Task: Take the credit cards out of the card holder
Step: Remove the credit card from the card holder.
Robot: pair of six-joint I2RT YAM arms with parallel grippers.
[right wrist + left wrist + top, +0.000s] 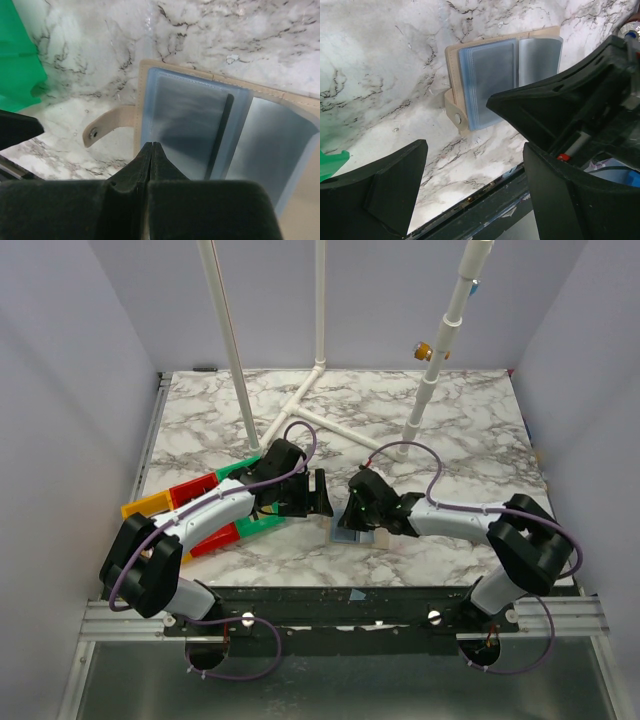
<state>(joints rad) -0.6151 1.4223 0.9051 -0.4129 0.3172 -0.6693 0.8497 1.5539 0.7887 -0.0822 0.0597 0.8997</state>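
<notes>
The card holder (358,536) lies open near the table's front edge, a beige sleeve with pale blue-grey plastic pages (490,80) (190,115) and a snap strap (102,127) sticking out to one side. The credit cards are hidden; only cloudy pages and a thin dark edge (220,135) at the fold show. My right gripper (151,145) is shut with nothing between its fingers, its tip low over the page nearest the strap (355,512). My left gripper (475,165) stands open and empty just left of the holder (320,495), above bare marble.
Green (255,525), red (195,490) and yellow (145,505) open bins lie under my left arm; the green one (17,60) is close to the holder. A white pipe frame (300,410) stands behind. The black front rail (485,200) runs just past the holder.
</notes>
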